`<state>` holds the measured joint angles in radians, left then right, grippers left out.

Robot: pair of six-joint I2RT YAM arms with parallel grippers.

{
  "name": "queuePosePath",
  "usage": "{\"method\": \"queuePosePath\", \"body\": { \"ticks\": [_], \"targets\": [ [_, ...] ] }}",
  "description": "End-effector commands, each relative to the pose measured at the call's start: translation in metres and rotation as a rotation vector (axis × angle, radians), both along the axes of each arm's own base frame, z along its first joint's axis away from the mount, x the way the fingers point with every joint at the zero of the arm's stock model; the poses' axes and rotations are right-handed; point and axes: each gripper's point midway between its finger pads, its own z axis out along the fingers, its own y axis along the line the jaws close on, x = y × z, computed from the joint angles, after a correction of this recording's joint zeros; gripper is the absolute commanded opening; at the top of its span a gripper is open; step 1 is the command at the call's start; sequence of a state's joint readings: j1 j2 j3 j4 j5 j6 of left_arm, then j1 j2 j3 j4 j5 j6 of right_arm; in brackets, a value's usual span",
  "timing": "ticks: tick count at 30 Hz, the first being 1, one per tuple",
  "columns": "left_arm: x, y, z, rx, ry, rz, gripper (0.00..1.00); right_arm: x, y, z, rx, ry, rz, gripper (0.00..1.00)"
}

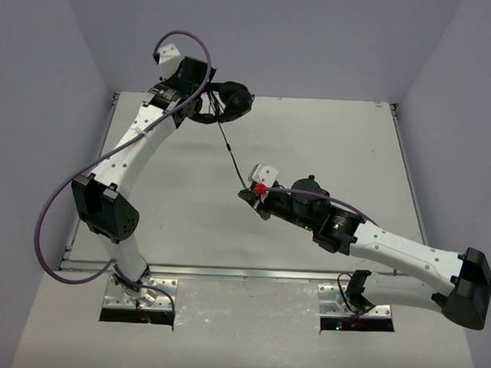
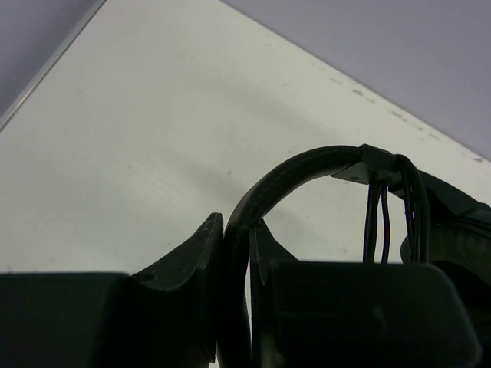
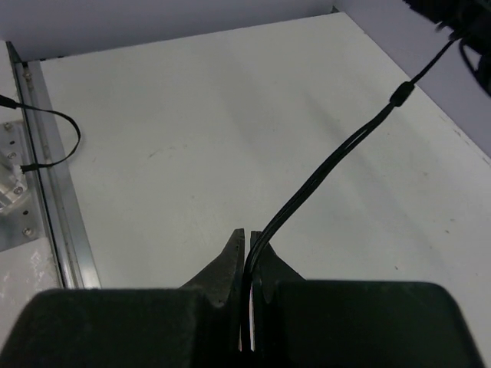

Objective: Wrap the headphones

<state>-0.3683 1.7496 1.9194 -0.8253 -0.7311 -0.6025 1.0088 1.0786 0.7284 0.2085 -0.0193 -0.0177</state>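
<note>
The left arm (image 1: pixel 133 160), trailed by a thick purple cable (image 1: pixel 60 194), reaches to the far left corner of the white surface (image 1: pixel 328 138). There the left gripper (image 2: pixel 236 230) has its fingers (image 2: pixel 192 253) drawn narrow, pinching the thin headband (image 2: pixel 307 165) of the black headphones (image 1: pixel 231 101). In the left wrist view the band arcs up from between the fingertips and over to the right. Several strands of thin black cord (image 2: pixel 391 207) hang across it near the slider. The headphones hang by the far edge, left of its middle, clear of the surface. From them the thin black headphone cable (image 1: pixel 230 151) runs straight and taut towards the near right, to the middle of the surface. The right gripper (image 3: pixel 247 238) has its fingers (image 3: pixel 230 257) pressed almost together on the doubled cable, two strands side by side. A small lump (image 3: pixel 400 93) sits on the line farther up. The right arm (image 1: pixel 404 250) stretches back to the near right edge.
</note>
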Motion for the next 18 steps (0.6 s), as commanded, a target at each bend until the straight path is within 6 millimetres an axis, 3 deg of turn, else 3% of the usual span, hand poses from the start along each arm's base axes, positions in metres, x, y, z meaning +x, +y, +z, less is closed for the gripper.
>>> {"method": "queuePosePath", "body": {
  "ticks": [1, 2, 4, 5, 6, 7, 8, 9, 12, 13, 14, 15, 17, 18],
  "targets": [
    [0.033, 0.060, 0.031, -0.019, -0.261, 0.269, 0.00, -0.025, 0.007, 0.000, -0.126, -0.022, 0.101, 0.01],
    [0.031, 0.062, 0.019, -0.011, -0.250, 0.278, 0.00, -0.023, 0.011, 0.015, -0.111, -0.040, 0.103, 0.01],
    [0.025, 0.058, 0.010, -0.010, -0.271, 0.275, 0.00, -0.018, 0.011, 0.014, -0.147, -0.052, 0.098, 0.01],
    [0.010, 0.059, -0.010, 0.007, -0.248, 0.259, 0.00, -0.016, 0.015, 0.024, -0.143, -0.071, 0.097, 0.01],
    [0.013, 0.052, 0.001, -0.017, -0.340, 0.238, 0.00, -0.012, 0.014, 0.021, -0.176, -0.076, 0.088, 0.01],
    [0.002, 0.044, 0.000, 0.007, -0.355, 0.230, 0.00, -0.010, 0.015, 0.023, -0.186, -0.084, 0.086, 0.01],
    [-0.010, 0.041, -0.004, 0.004, -0.379, 0.227, 0.00, -0.005, 0.021, 0.029, -0.191, -0.089, 0.085, 0.01],
    [-0.017, 0.026, -0.006, 0.018, -0.376, 0.196, 0.00, -0.004, 0.022, 0.027, -0.216, -0.079, 0.090, 0.01],
    [-0.039, 0.015, -0.016, 0.053, -0.375, 0.228, 0.00, 0.002, 0.034, 0.032, -0.263, -0.078, 0.108, 0.01],
    [-0.046, 0.014, -0.015, 0.033, -0.387, 0.226, 0.00, 0.007, 0.036, 0.043, -0.261, -0.100, 0.099, 0.01],
    [-0.048, 0.010, -0.012, 0.000, -0.416, 0.212, 0.00, 0.012, 0.037, 0.041, -0.275, -0.105, 0.090, 0.01],
    [-0.055, 0.006, -0.025, -0.008, -0.402, 0.152, 0.00, 0.019, 0.034, 0.044, -0.277, -0.107, 0.075, 0.01],
    [-0.057, -0.003, -0.015, -0.073, -0.493, 0.092, 0.00, 0.033, 0.027, 0.052, -0.267, -0.106, 0.049, 0.01],
    [-0.066, -0.008, -0.028, -0.044, -0.474, 0.013, 0.00, 0.036, 0.024, 0.053, -0.271, -0.107, 0.051, 0.01]
  ]
}}
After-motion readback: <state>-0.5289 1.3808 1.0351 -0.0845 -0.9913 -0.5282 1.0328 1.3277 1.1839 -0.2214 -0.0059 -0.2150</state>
